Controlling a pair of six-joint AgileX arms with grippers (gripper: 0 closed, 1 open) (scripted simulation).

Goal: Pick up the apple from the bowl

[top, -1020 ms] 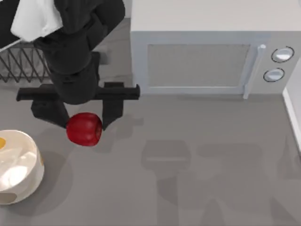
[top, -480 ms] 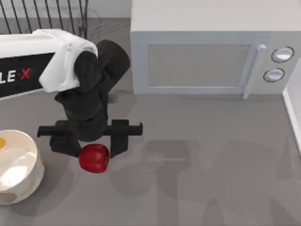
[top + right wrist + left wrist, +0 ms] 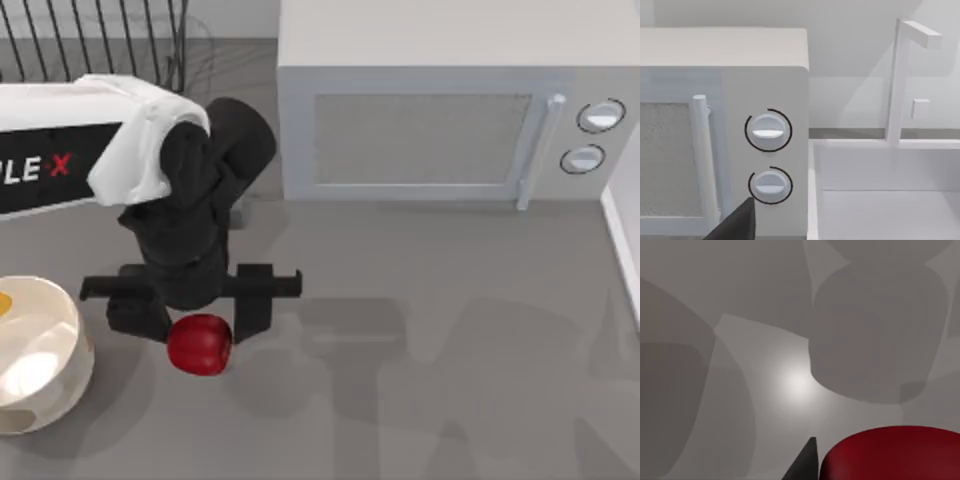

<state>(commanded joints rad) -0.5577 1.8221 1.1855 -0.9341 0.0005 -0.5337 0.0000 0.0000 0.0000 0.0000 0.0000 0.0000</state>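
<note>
At the table's left edge sat the bowl (image 3: 35, 355), cream-white with a yellow patch. Just right of it, clear of the rim, the left gripper (image 3: 197, 338) hung over the grey table (image 3: 430, 330) with the apple (image 3: 200, 344) pinched between its black fingers (image 3: 252, 305) — the red fruit filled the gap between them. From the left wrist, the apple (image 3: 892, 454) bulged beside one dark fingertip (image 3: 805, 464). Farther right stood the microwave (image 3: 440, 110) — its two dials (image 3: 768, 132) faced the right wrist camera.

Left gripper (image 3: 197, 322) clamps the glossy red apple (image 3: 200, 345), right of the cream-white bowl (image 3: 50, 385), above grey table (image 3: 450, 400).
</note>
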